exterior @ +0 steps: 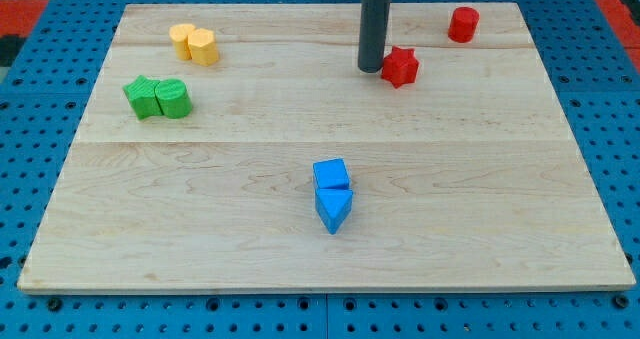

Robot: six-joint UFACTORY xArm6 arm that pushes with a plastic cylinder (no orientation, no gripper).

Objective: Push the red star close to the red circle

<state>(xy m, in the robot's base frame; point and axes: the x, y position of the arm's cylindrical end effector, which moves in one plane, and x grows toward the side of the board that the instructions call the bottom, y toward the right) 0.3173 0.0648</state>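
Board [120,219] count: two red, two yellow, two green, two blue blocks. Tip [371,70] grasps nothing, touching the red star [400,67] on its left. Red circle [463,24] far right, apart.

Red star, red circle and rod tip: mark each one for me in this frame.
red star [401,67], camera view, on its top face.
red circle [463,24], camera view, middle of the cylinder.
my tip [371,70], camera view, rod's very end, just to the view's left of the star.
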